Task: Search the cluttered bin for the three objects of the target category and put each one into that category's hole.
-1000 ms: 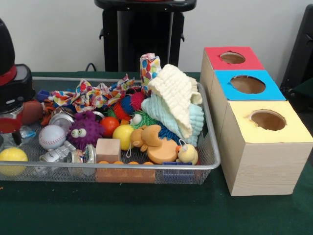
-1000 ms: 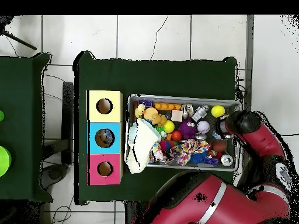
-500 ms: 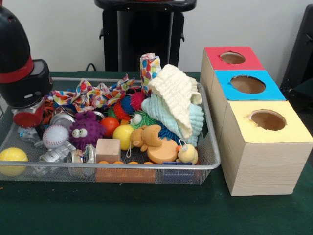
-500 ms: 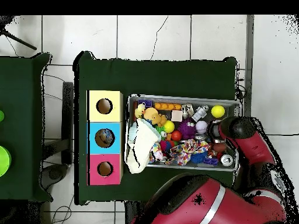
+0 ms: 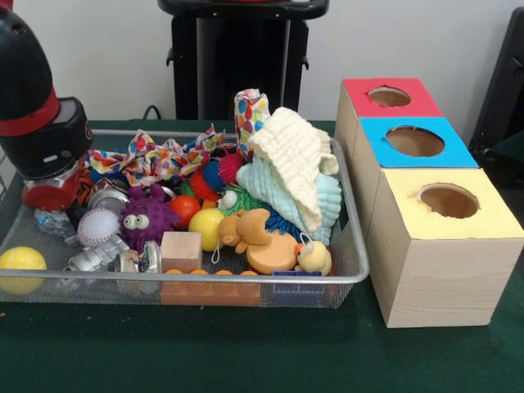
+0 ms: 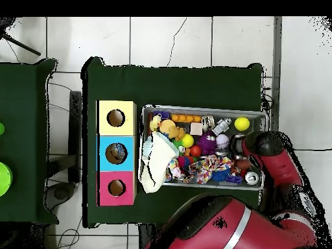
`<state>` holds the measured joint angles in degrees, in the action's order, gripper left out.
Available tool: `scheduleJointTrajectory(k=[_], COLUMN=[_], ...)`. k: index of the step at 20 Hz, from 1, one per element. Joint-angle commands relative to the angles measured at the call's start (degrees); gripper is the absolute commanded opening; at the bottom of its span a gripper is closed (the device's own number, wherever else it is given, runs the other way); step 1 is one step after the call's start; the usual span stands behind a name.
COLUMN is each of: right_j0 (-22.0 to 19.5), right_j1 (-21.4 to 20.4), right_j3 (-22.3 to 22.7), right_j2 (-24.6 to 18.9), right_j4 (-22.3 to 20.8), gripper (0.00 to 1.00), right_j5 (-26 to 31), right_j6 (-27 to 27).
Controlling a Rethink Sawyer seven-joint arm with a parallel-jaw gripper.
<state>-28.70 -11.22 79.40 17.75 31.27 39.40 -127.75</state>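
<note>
wire mesh bin (image 5: pixel 354 274) on a dark green table (image 5: pixel 246 352), packed with toys. the red and black arm's gripper (image 5: pixel 51 214) is lowered into the bin's end farthest from the boxes; i cannot tell whether it is open, closed or gripping anything, as the arm's thick wrist covers it in both views.

contents of the bin, as seen from the front:
- white baseball with red stitching (image 5: pixel 97 226), just beside the gripper.
- fuzzy purple ball with googly eyes (image 5: pixel 144 218), touching the baseball.
- plain yellow ball (image 5: pixel 20 260) in the near corner, apart from the rest.
- silver toy robot and a shiny clear-and-silver object (image 5: pixel 123 258) lying along the near wall.
- pale wooden cube (image 5: pixel 181 250), near wall.
- small orange ball (image 5: pixel 185 209) and a second yellow ball (image 5: pixel 207 226), side by side mid-bin.
- tan teddy bear (image 5: pixel 246 228) lying above a flat orange disc (image 5: pixel 273 255).
- yellow rubber duck (image 5: pixel 313 258), at the corner nearest the boxes.
- cream waffle cloth (image 5: pixel 295 164) draped over a mint green cloth (image 5: pixel 278 190), heaped high at the box end.
- multicoloured patterned fabric (image 5: pixel 164 157) along the far side, one end standing upright.

beside the bin, well clear of the gripper: three wooden boxes in a row, each with a round hole on top, lids red (image 5: pixel 390 97), blue (image 5: pixel 416 141) and yellow (image 5: pixel 449 201).
</note>
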Motion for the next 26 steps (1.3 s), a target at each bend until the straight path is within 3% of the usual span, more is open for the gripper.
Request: scheduleJointTrajectory(k=[1, 11, 26], right_j0=[1.11, 2.01, 3.38], right_j1=[3.18, 0.63, 0.28], right_j3=[8.16, 12.36, 14.13], right_j2=[-8.21, -9.64, -9.76], right_j4=[3.39, 8.24, 13.33], gripper=[0.00, 0.00, 0.00], right_j5=[-1.63, -0.60, -0.21], right_j6=[-12.07, -12.99, -13.38])
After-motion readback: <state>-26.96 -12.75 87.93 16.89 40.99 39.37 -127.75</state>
